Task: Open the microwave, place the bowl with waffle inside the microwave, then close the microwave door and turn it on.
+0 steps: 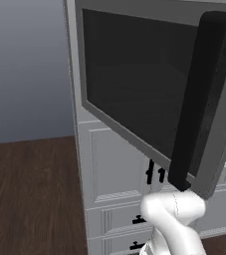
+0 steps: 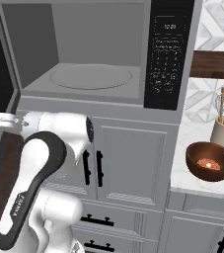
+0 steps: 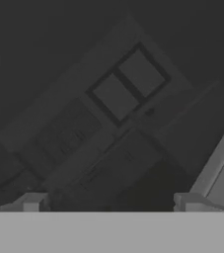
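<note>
1. Left base view: the door (image 1: 149, 84) hangs swung open, handle (image 1: 196, 99) at 3 o'clock; back the arm clear.
2. Right base view: the microwave (image 2: 91, 54) cavity gapes; the bowl (image 2: 210, 161) waits on the worktop (image 2: 192, 183) at 4 o'clock.
3. Hand view: the end effector (image 3: 111, 200) is spread wide, holding nothing; approach the bowl's rim level.

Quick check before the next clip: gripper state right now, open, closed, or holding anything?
Gripper: open, fingers spread wide, nothing between them.
</note>
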Tool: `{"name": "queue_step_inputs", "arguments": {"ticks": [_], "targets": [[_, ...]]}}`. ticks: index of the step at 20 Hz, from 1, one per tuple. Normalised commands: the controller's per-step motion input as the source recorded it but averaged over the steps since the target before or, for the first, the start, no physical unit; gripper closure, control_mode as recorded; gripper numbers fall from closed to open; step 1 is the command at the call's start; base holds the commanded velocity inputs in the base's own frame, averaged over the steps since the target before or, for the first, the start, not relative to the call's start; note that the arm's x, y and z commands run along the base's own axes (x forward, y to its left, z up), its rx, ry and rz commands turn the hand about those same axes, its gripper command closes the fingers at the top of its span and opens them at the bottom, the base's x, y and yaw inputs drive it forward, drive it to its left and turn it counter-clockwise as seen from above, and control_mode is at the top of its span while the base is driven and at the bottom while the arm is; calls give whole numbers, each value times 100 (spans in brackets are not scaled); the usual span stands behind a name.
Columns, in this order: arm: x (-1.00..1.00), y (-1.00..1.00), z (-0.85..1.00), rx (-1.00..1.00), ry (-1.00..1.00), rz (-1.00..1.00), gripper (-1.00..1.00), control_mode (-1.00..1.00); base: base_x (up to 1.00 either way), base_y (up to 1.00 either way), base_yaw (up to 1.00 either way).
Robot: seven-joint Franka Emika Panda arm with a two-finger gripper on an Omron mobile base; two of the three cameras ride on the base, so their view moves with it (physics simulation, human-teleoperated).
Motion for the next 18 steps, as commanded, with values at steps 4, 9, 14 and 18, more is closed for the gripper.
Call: {"name": "queue_step_inputs", "arguments": {"ticks": [4, 9, 14, 18], "targets": [[-92, 100, 7, -15, -8, 1, -100, -100, 0, 0, 0], [-52, 82, 14, -3, -4, -6, -100, -100, 0, 0, 0], [-1, 15, 7, 0, 5, -17, -100, -100, 0, 0, 0], [0, -33, 2, 0, 27, -14, -100, -100, 0, 0, 0]]}}
